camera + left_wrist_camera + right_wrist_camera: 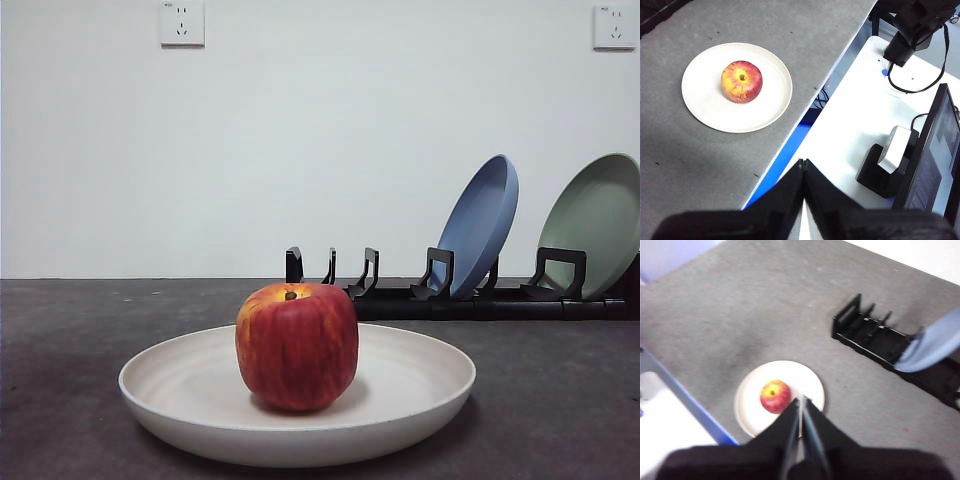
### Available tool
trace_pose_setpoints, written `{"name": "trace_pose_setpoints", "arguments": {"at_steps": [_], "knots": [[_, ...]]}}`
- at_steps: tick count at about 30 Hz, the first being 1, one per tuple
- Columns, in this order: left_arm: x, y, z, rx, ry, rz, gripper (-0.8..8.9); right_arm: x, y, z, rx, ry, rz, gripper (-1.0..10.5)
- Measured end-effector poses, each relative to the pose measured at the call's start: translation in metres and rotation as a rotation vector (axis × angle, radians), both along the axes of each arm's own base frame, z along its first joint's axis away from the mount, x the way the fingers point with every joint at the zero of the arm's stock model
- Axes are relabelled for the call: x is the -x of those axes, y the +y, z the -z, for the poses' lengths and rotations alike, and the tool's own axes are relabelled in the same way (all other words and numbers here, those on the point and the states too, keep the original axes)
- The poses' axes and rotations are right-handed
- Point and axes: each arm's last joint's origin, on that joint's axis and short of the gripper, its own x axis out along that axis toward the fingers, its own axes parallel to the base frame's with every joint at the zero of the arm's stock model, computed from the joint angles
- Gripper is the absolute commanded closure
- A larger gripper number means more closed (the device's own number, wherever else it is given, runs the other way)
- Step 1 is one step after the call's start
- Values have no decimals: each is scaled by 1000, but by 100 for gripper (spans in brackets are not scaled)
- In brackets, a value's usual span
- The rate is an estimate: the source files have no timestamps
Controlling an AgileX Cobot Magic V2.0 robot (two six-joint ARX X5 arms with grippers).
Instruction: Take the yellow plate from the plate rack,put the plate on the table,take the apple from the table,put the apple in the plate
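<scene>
On the near left of the counter (90, 330) lies the yellow plate (180, 385), flat, with the apple (297, 345) standing upright just left of its middle, stem up. Further right and farther back sits the plate rack (470, 300), its left slots bare, a blue plate (482, 222) leaning in a middle slot and a pale green plate (598, 220) at the right end. By how things lie, every step looks done: plate out of the rack and down, apple in the plate, nothing left but for the arms to wait. The left pincer (803, 172) hangs high above the counter's edge, well apart from the plate, jaws pressed together and holding nothing. The right pincer (801, 410) hangs high over the plate's rim, also closed tight and empty.
</scene>
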Motion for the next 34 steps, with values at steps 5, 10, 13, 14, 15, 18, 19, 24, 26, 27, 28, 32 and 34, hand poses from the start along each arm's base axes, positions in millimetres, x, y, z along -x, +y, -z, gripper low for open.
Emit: {"name": "trace_pose_setpoints", "arguments": {"at_steps": [5,10,13,14,15,18,19,24,26,27,28,32,34], "knots": [[0,0,0,0,0,1,817,3,-6,-7,11,-38,48,946],[0,0,0,0,1,-5,817,4,-9,-8,9,-50,60,946],[-3,1,0,-18,-34,-17,817,3,-8,-8,12,-48,61,946],[-4,2,0,-34,-63,-24,817,3,-7,-8,13,-47,61,946],[-6,3,0,-51,-91,-37,817,3,-7,-8,14,-47,61,946],[-14,8,0,-111,-157,-159,817,3,-7,-8,15,-46,61,946],[-16,10,0,-127,-166,-224,818,2,-7,-8,15,-46,61,946],[-26,27,0,-279,-234,-595,817,2,-7,-8,23,-56,79,946],[-27,33,0,-330,-239,-726,817,1,-7,-8,27,-58,84,946],[-27,35,0,-341,-236,-764,817,1,-6,-7,27,-58,85,946],[-28,37,0,-353,-233,-798,817,1,-6,-7,29,-56,85,946],[-32,41,3,-309,-322,-843,817,-1,-4,-7,34,-53,84,946],[-38,41,10,-249,-435,-813,817,-1,-4,-7,34,-52,84,946]]}}
